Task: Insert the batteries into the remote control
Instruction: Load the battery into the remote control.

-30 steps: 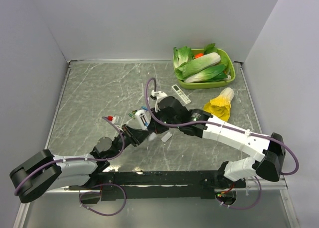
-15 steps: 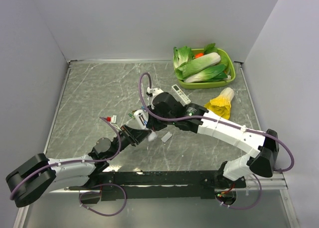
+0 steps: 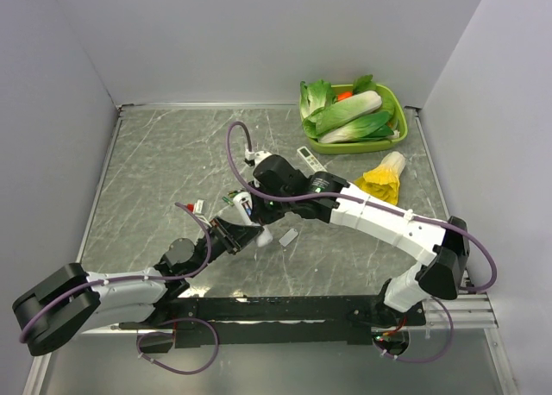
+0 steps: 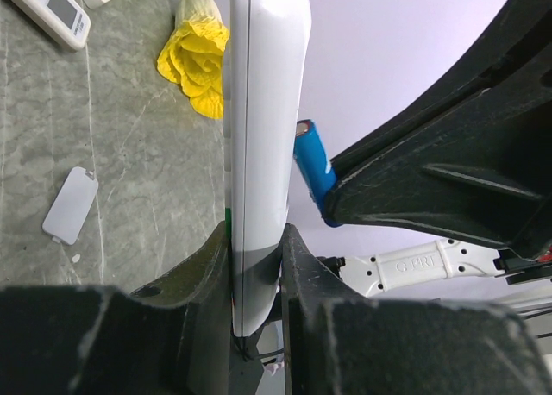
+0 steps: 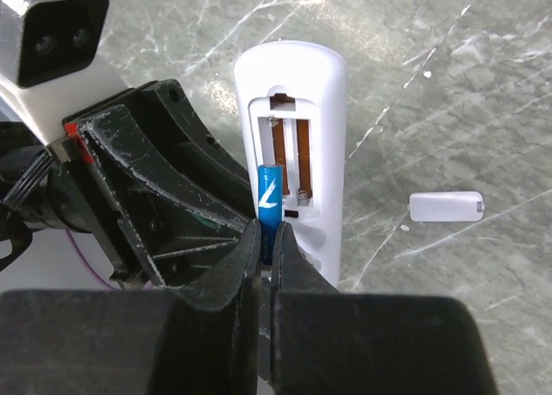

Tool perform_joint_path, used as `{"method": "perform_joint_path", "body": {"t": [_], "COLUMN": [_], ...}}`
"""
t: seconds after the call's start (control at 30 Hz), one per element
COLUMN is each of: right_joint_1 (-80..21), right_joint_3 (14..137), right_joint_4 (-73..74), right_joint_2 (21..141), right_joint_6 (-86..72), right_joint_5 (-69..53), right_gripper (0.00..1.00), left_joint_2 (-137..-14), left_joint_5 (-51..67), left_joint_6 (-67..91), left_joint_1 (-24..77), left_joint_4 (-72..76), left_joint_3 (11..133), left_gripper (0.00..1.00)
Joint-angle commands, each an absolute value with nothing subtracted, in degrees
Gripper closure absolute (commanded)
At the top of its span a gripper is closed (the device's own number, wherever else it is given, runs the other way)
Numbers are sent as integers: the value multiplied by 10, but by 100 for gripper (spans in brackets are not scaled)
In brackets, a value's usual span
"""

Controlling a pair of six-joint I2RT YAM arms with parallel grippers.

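My left gripper (image 4: 256, 257) is shut on the lower end of the slim white remote control (image 4: 259, 145) and holds it up off the table (image 3: 244, 209). In the right wrist view the remote (image 5: 304, 93) shows its open battery bay with bare copper contacts. My right gripper (image 5: 269, 240) is shut on one blue battery (image 5: 270, 197), whose upper end lies at the bay's left slot. The battery also shows beside the remote in the left wrist view (image 4: 314, 166). A second blue battery is not in view.
The loose white cover plate (image 3: 288, 236) lies on the table right of the remote. A longer buttoned remote (image 3: 312, 162) lies behind it. A yellow-green cabbage (image 3: 381, 181) and a green tray (image 3: 398, 128) of vegetables are at the back right.
My right arm has moved only a little, keeping its gripper and the blue battery over the held remote. My left gripper has stayed put with the remote.
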State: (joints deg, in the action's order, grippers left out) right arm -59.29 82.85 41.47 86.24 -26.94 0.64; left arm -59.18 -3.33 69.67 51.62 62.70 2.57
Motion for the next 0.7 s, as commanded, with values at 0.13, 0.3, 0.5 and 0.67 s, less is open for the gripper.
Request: {"method": "perform_joint_path", "body": {"t": [0.13,0.3,0.5,0.67], "right_joint_1": [-596,-596,-597,-597], "right_joint_3": [871,867,878,878], "right_joint_4": [434,414,411,404], "right_joint_2": [891,893,904,909], "right_joint_6": [-265,-269,-270,-273], "right_joint_5": [11,4,3,4], "right_gripper": [100,100,100,100], "left_joint_2": [-584,-577,-579,-583], "left_joint_5": [-40,-40,-40,-35], "left_joint_6": [700,701,710,713], "left_joint_1": [520,520,521,521], "left_joint_4": [664,659,672,679], "left_joint_3": [-15,-14,-19,-18], "left_gripper": [99,99,99,99]}}
